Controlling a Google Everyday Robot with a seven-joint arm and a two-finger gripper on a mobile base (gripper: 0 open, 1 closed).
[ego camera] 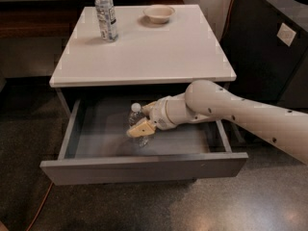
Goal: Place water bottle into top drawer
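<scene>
The top drawer (pixel 144 168) is pulled wide open under the white table, and its bluish-grey interior shows. The water bottle (pixel 135 115), small and clear with a white cap, stands roughly upright inside the drawer at about its middle. Its lower part looks close to the drawer floor; I cannot tell whether it touches. My gripper (pixel 144 121) reaches into the drawer from the right and is open at the bottle's body, with one tan finger (pixel 140 128) across its front. The bottle's label is hidden by the fingers.
On the white table top (pixel 159 52) stand a taller clear bottle with a pale label (pixel 106 14) at the back left and a small cream bowl (pixel 159 13) at the back. A dark cabinet (pixel 269 47) stands to the right. An orange cable (pixel 41 206) lies on the floor at the left.
</scene>
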